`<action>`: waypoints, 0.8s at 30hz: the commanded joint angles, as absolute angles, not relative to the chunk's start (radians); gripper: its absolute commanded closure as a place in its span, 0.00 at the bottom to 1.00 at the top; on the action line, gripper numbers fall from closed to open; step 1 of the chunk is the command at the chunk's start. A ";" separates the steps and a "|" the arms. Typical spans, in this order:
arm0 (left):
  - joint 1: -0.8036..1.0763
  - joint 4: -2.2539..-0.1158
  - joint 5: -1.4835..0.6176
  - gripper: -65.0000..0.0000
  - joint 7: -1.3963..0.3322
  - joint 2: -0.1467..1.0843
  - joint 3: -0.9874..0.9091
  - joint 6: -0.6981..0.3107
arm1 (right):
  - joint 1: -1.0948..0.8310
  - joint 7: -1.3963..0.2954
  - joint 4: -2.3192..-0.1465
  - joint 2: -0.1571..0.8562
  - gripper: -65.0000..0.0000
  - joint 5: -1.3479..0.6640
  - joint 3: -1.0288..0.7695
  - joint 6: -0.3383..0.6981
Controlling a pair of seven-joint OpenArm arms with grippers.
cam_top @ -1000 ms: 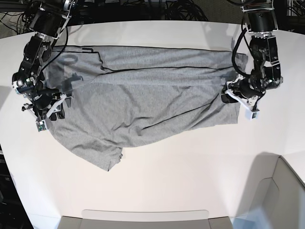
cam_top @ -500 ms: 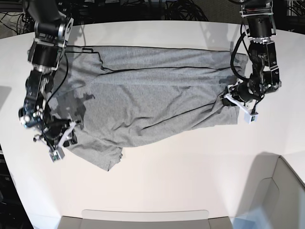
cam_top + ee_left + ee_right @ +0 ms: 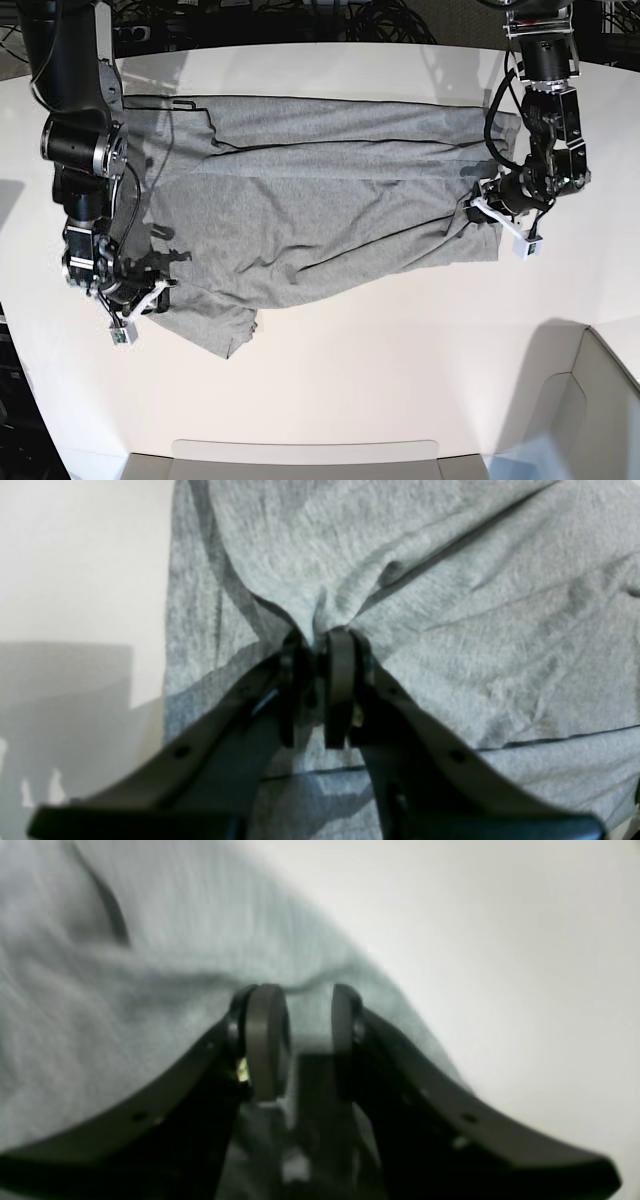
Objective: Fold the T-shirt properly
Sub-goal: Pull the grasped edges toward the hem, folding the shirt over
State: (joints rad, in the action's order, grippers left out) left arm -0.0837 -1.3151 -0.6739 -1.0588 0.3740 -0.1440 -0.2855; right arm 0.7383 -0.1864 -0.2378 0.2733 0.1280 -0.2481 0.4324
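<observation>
Left gripper (image 3: 320, 645) of dark plastic: jaws pressed nearly together, pinching a raised tuck of the large heather-grey cotton T-shirt (image 3: 430, 605), cloth puckered into radiating creases at the fingertips. Seen in the base view at the garment's right-hand edge (image 3: 480, 208), close to the hem corner, arm descending from the table's far side.

Right gripper (image 3: 297, 1012): jaws a little apart, grey fabric beneath the tips; blurred, firm grip cannot be confirmed. Located in the base view at the shirt's lower left margin (image 3: 140, 298), beside the short sleeve.

T-shirt (image 3: 320, 190) spread plain side up, lengthwise across the far half of the white table (image 3: 400, 360), wrinkled, one sleeve trailing toward the near edge.
</observation>
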 commanded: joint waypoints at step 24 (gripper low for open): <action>-0.094 -1.325 -0.667 0.88 -1.066 0.386 -0.148 -0.283 | 0.194 -0.817 -0.993 0.467 0.73 -0.234 -0.251 0.698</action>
State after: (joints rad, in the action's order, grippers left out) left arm -0.0834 -1.3151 -0.6704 -1.0622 0.3740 -0.1444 -0.2852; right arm 0.1993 -0.7395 -1.0130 0.4637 -0.2848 -0.2565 0.6827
